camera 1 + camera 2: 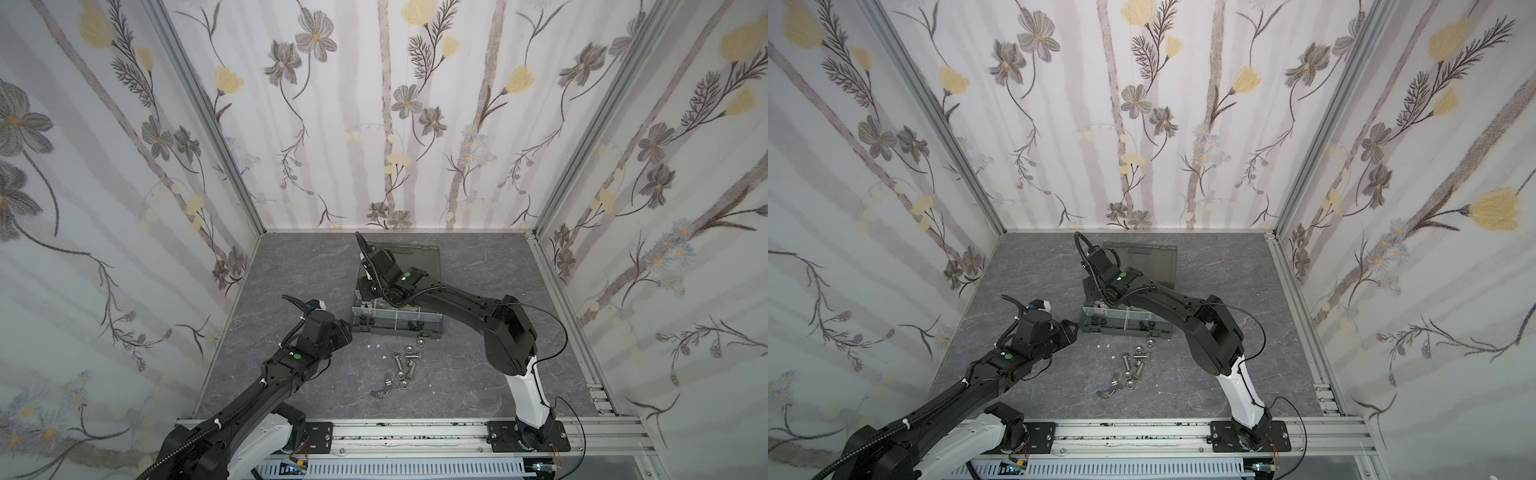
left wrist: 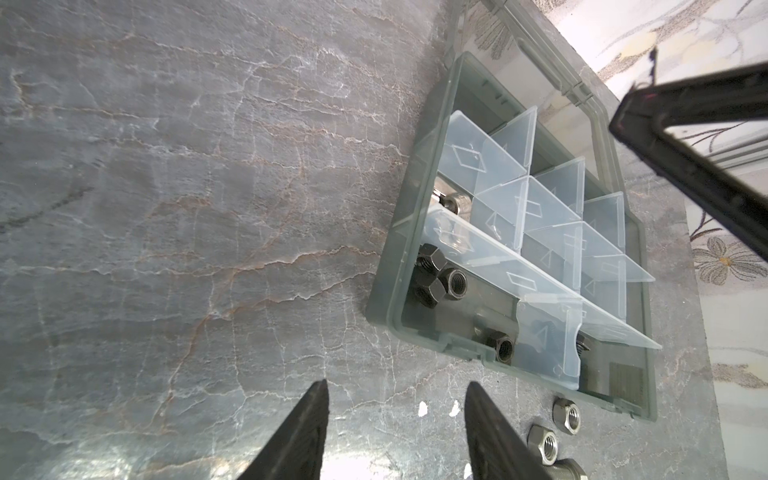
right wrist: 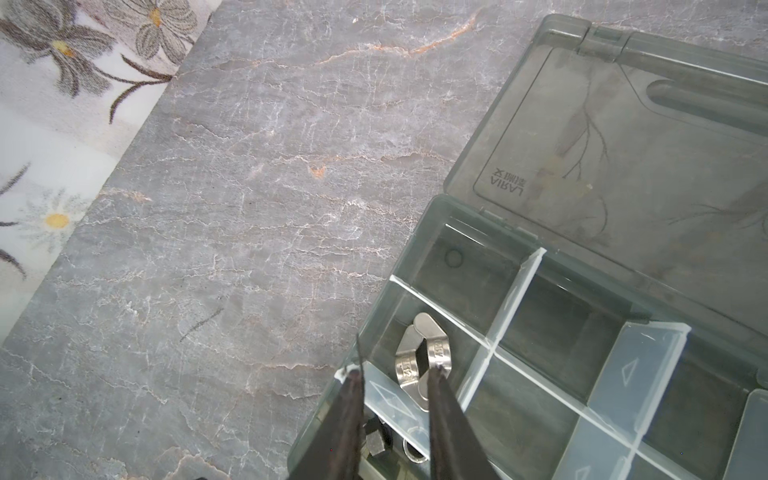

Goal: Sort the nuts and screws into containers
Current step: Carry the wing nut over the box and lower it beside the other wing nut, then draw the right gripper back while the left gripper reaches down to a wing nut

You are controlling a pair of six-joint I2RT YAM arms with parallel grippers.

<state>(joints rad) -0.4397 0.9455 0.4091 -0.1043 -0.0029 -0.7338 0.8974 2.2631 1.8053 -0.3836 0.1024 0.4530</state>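
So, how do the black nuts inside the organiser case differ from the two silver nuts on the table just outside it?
Colour: the black nuts are dark, the silver nuts bright and shiny. Place: the black nuts sit in a compartment of the organiser case, already sorted; the silver nuts lie loose on the table beside its wall. Both are hexagonal with a threaded centre hole.

floral walls [image 1: 374,104] enclose a grey marbled tabletop [image 1: 299,266] with white flecks [image 2: 422,409].
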